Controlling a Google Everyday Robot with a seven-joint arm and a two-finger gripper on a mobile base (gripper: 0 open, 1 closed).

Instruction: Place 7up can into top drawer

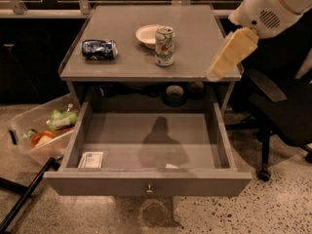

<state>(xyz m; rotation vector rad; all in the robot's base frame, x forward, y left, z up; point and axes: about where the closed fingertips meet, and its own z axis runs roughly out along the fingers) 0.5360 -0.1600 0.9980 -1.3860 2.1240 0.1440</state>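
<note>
The 7up can [165,45] stands upright on the grey table top [195,38], near the middle, just right of a small white bowl. The top drawer [146,182] is pulled fully open below the table, with its small metal knob [149,189] at the front. A white card [91,160] and a small scrap [170,166] lie on its floor. My gripper [222,67] hangs from the white arm at the upper right, over the table's right front corner, about a hand's width right of the can and apart from it.
A crushed dark blue can [99,49] lies on the table's left. A white bowl [147,34] sits beside the 7up can. A clear plastic bin [39,130] of items stands on the floor at left. A black chair [278,111] is at right.
</note>
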